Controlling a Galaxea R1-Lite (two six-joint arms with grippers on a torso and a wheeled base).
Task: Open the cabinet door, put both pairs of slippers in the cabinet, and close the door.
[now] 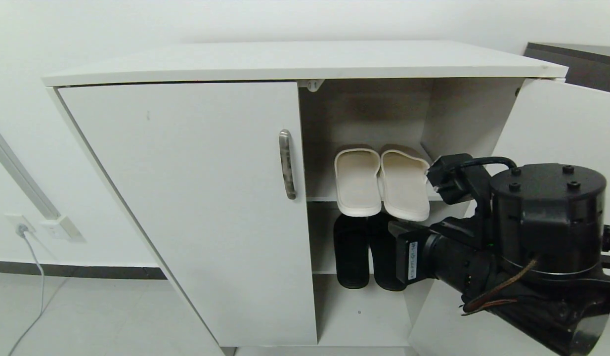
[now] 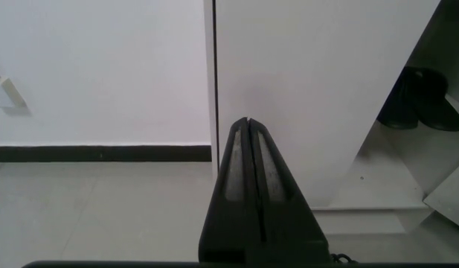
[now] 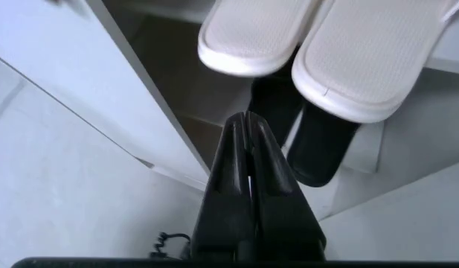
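Note:
The white cabinet [image 1: 305, 60] has its left door [image 1: 186, 198] closed and its right door [image 1: 557, 123] swung open. A pair of white slippers [image 1: 379, 184] lies on the upper shelf, heels overhanging the edge. A pair of black slippers [image 1: 364, 254] stands on the shelf below. My right gripper [image 3: 248, 123] is shut and empty, a little outside the opening, just below the white slippers [image 3: 318, 41] and in front of the black slippers [image 3: 322, 145]. My left gripper [image 2: 248, 126] is shut and empty, low before the closed left door [image 2: 303, 89]; the black slippers [image 2: 421, 100] lie off to its side.
The closed door carries a metal handle [image 1: 286, 164] at its inner edge. A wall socket with a cable [image 1: 22, 231] sits low on the wall to the left. Bare floor [image 1: 87, 316] lies in front of the cabinet. A dark panel [image 1: 577, 62] stands behind at the right.

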